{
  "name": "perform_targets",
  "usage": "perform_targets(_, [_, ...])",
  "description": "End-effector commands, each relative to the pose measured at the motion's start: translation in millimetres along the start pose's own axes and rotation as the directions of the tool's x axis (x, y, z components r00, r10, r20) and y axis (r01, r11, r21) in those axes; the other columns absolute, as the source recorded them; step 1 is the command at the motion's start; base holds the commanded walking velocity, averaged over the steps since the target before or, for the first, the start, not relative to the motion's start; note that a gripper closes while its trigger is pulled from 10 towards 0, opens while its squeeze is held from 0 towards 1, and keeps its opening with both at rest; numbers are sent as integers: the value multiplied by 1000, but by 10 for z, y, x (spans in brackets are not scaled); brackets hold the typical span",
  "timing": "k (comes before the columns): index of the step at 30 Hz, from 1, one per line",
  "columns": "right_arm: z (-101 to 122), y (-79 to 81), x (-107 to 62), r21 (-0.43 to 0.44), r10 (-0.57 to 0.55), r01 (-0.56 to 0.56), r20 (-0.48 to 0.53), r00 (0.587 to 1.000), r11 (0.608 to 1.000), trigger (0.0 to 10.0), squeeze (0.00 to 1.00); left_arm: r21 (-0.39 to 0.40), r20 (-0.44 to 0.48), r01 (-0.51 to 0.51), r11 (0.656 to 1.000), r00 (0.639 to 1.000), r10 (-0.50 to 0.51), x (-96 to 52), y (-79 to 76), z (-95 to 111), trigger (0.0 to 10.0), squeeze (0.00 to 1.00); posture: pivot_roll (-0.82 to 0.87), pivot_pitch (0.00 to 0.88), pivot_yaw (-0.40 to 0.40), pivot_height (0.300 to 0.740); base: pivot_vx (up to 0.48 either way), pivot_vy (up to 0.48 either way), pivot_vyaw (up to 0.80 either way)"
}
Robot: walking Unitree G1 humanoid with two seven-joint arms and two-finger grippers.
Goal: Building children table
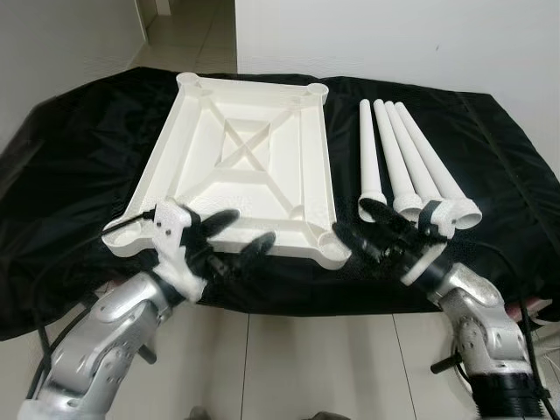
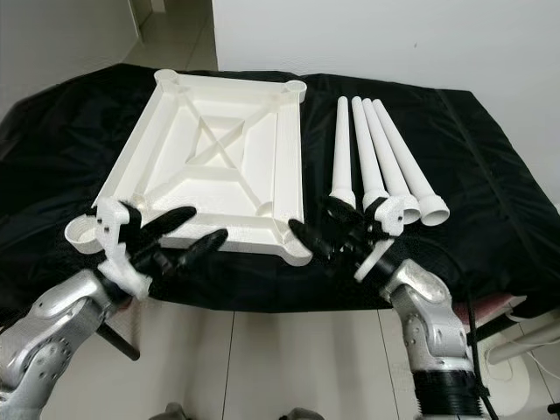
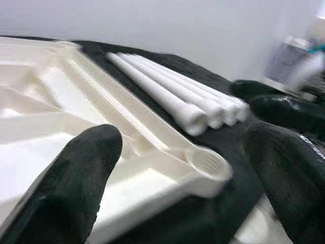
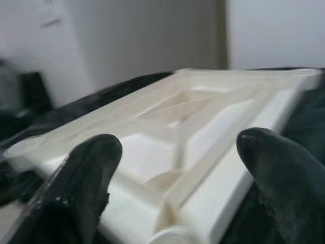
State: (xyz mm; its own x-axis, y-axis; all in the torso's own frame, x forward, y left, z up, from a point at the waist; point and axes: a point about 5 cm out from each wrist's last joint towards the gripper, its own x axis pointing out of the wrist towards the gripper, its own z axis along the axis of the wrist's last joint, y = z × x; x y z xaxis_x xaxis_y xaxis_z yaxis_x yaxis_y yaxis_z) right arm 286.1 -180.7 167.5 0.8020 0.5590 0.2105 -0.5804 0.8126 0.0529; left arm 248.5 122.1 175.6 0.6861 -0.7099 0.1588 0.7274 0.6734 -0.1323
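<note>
1. Tabletop [image 1: 254,166] lies upside down on the black-covered worktop [image 1: 70,157], ribs and four corner sockets facing up; it runs from the far edge to the near edge, left of middle.
2. Four legs [image 1: 402,162] lie side by side just right of it, loose. No leg is screwed in yet, so all four are left to fit.
3. Left pincer [image 1: 236,236] hovers wide and empty at the tabletop's near edge.
4. Right pincer [image 1: 363,232] is wide and empty, between the near-right socket [image 3: 205,165] and the leg ends.
</note>
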Motion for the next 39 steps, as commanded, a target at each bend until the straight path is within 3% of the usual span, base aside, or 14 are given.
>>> perform_targets(1, [-16, -102, 3, -30, -134, 134, -9, 991, 991, 10000, 0, 25, -40, -93, 995, 995, 94, 11, 94, -73, 10000, 0, -44, 2, -10, 740, 0, 0, 0])
perform_targets(6, [13, -159, 34, -64, -238, 239, 21, 971, 969, 10000, 0, 43, -46, -149, 988, 988, 151, 58, 141, -94, 10000, 0, -50, 0, -8, 740, 0, 0, 0])
perform_targets(8, [74, -225, 51, -105, -353, 361, 86, 932, 927, 10000, 0, 60, 8, -213, 975, 977, 213, 135, 197, -31, 10000, 0, -52, 0, -7, 740, 0, 0, 0])
perform_targets(9, [74, -225, 51, -105, -353, 361, 86, 932, 927, 10000, 0, 60, 8, -213, 975, 977, 213, 135, 197, -31, 10000, 0, -52, 0, -7, 740, 0, 0, 0])
perform_targets(10, [106, -229, 63, -101, -413, 426, 127, 902, 899, 10000, 0, 73, 39, -287, 955, 958, 285, 197, 266, -4, 10000, 0, -57, 0, 1, 740, 0, 0, 0])
perform_targets(18, [40, -198, 19, -138, -465, 478, 117, 878, 868, 10000, 0, 144, 23, -374, 916, 927, 374, 270, 271, -80, 10000, 0, -65, 0, 15, 740, 0, 0, 0])
perform_targets(22, [-69, -167, 42, -180, -496, 503, 84, 864, 845, 10000, 0, 87, 71, -496, 864, 868, 492, 492, 199, -25, 10000, 0, -64, 0, 22, 740, 0, 0, 0])
perform_targets(28, [-102, -110, 87, -188, -505, 514, 94, 858, 837, 10000, 0, 17, 121, -581, 814, 809, 575, 555, 314, 107, 10000, 0, -59, 0, 16, 740, 0, 0, 0])
perform_targets(29, [-102, -110, 87, -188, -505, 514, 94, 858, 837, 10000, 0, 17, 121, -581, 814, 809, 575, 555, 314, 107, 10000, 0, -59, 0, 16, 740, 0, 0, 0])
perform_targets(30, [-105, -90, 100, -190, -510, 520, 100, 854, 833, 10000, 0, 73, 151, -608, 790, 790, 594, 546, 366, 157, 10000, 0, -61, 0, 16, 740, 0, 0, 0])
perform_targets(31, [-95, -72, 110, -202, -514, 526, 113, 851, 826, 10000, 0, 150, 175, -590, 793, 805, 566, 536, 379, 190, 10000, 0, -65, 0, 16, 740, 0, 0, 0])
perform_targets(32, [-95, -72, 110, -202, -514, 526, 113, 851, 826, 10000, 0, 150, 175, -590, 793, 805, 566, 536, 379, 190, 10000, 0, -65, 0, 16, 740, 0, 0, 0])
perform_targets(34, [-67, -53, 120, -200, -529, 546, 136, 838, 814, 10000, 0, 242, 180, -525, 816, 850, 494, 481, 363, 176, 10000, 0, -68, 0, 10, 740, 0, 0, 0])
perform_targets(39, [-32, -42, 112, -220, -535, 559, 162, 829, 799, 10000, 0, 227, 168, -477, 849, 878, 448, 419, 317, 144, 10000, 0, -70, 0, 10, 740, 0, 0, 0])
